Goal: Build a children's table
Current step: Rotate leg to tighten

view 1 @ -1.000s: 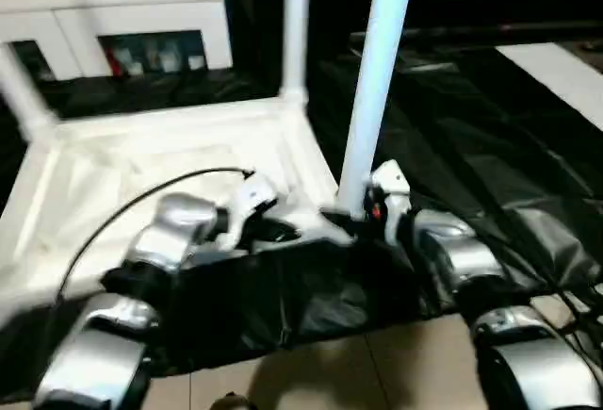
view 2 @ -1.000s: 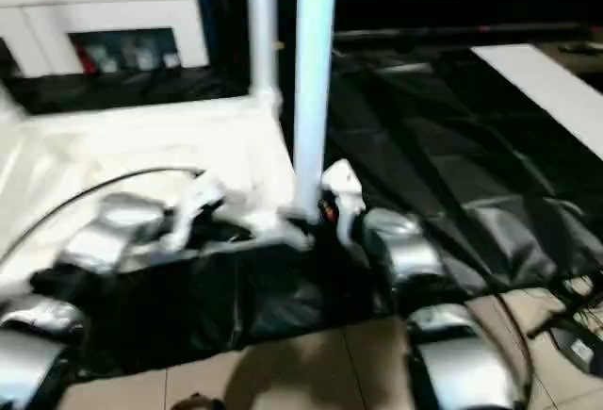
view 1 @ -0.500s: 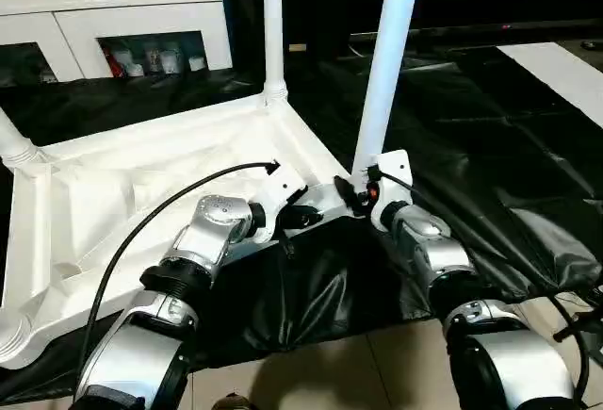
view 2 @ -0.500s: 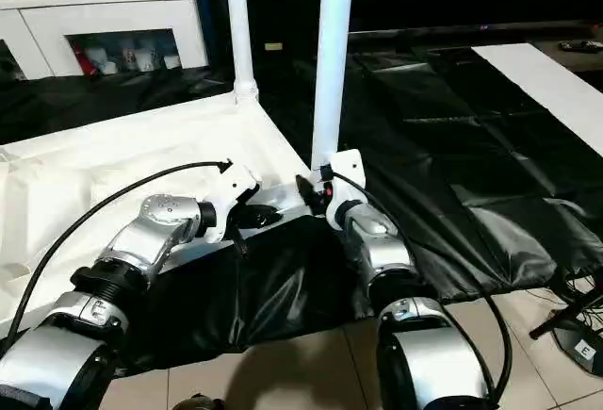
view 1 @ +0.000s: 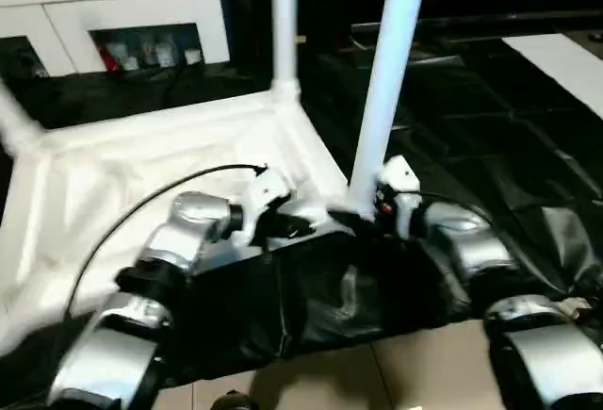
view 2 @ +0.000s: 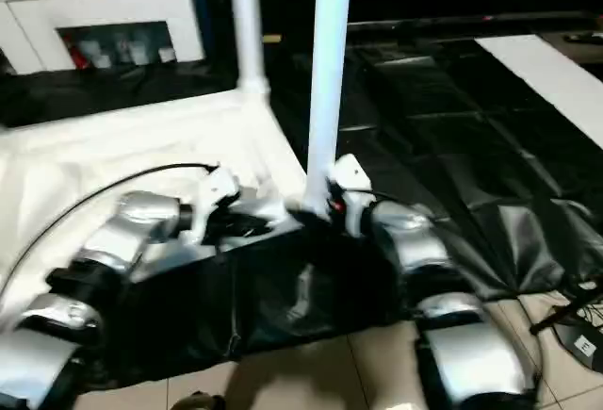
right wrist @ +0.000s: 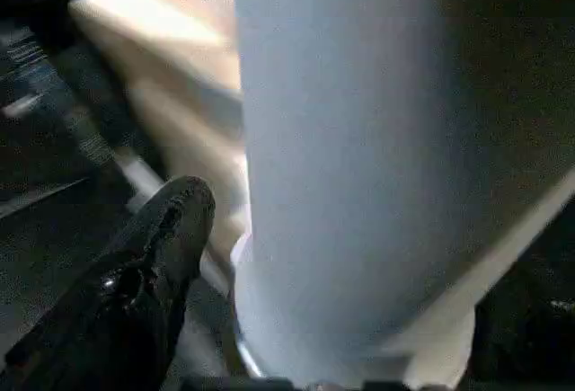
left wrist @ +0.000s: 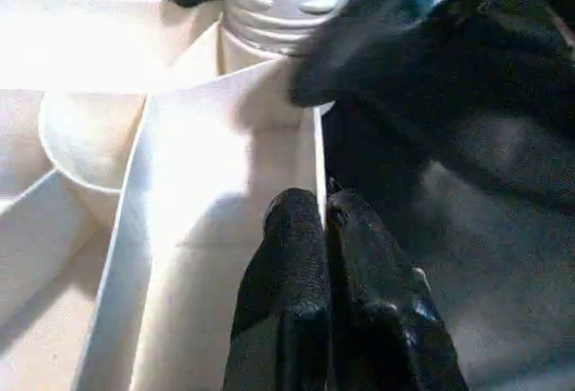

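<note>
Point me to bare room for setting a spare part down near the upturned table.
Free: the black sheet right of the near leg, and the ribbed underside left of the cable. Crowded: the near corner, where the left gripper pinches the rim and the right gripper meets the leg's base.

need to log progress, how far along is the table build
Done: the tabletop lies upside down with the far leg upright in its socket. In hand: the right gripper is at the base of the near leg, and the left gripper pinches the tabletop's rim. The remaining corners are unclear.
</note>
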